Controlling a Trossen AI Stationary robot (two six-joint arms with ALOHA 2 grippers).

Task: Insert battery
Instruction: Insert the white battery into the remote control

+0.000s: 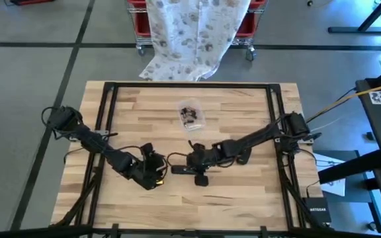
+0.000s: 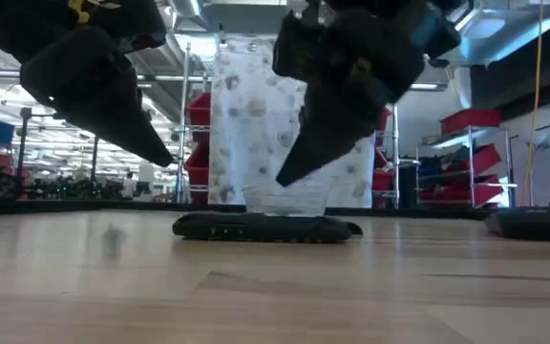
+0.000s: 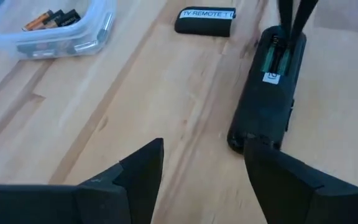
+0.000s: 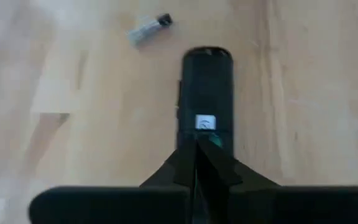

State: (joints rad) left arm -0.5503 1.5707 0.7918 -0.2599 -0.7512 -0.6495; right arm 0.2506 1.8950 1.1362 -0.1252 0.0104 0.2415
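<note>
A black remote (image 3: 269, 87) lies flat on the wooden table, back up, with its battery bay (image 3: 273, 57) open. Its cover, labelled TV REMOTE (image 3: 207, 22), lies apart on the table. One loose battery (image 4: 149, 28) lies beyond the remote's end. My right gripper (image 4: 196, 155) is shut, its tips over the open bay; in the low view they (image 2: 283, 180) stand clear above the remote (image 2: 265, 227). My left gripper (image 3: 201, 180) is open beside the remote's other end, with nothing between its fingers.
A clear plastic container (image 3: 55, 28) with more batteries sits toward the far side (image 1: 190, 114). Black frame rails (image 1: 104, 132) run along the table's left and right sides. A patterned cloth (image 1: 190, 33) hangs over red bins beyond the far edge.
</note>
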